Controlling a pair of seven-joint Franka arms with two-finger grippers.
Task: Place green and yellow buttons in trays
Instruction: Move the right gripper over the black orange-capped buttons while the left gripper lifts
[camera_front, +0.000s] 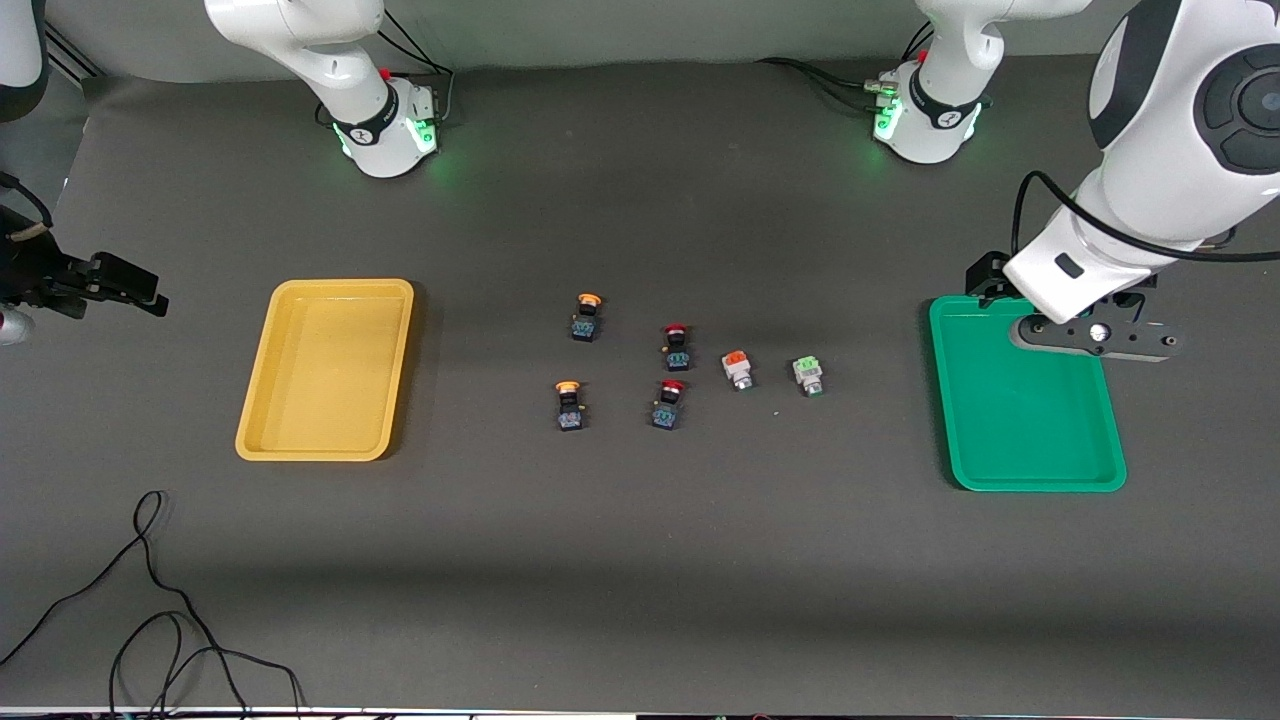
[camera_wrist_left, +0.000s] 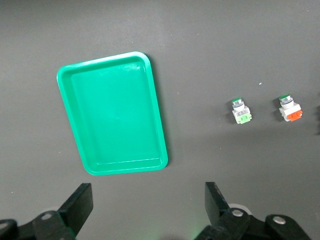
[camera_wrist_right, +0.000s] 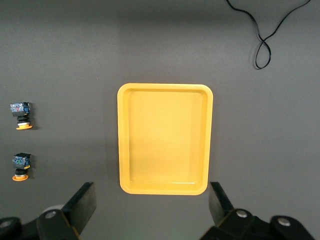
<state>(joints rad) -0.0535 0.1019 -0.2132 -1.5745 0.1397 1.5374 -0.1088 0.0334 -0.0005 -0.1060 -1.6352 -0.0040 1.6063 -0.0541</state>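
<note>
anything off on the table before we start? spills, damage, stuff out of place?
Nothing stands out. Both the yellow tray and green tray lie flat, nothing in them. Six buttons sit between them, none broken or scattered. A loose black cable lies nearer the camera, apart from everything.

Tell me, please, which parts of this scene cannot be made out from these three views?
- Green tray: in the front view, its corner nearest the robots' bases is covered by the left arm.
- Right gripper: its arm is cut off by the front view's edge.
- Red-capped buttons: outside both wrist views.
- Button with orange block: the front view does not show its cap.
- Printing on the yellow-capped buttons: too small to read.
</note>
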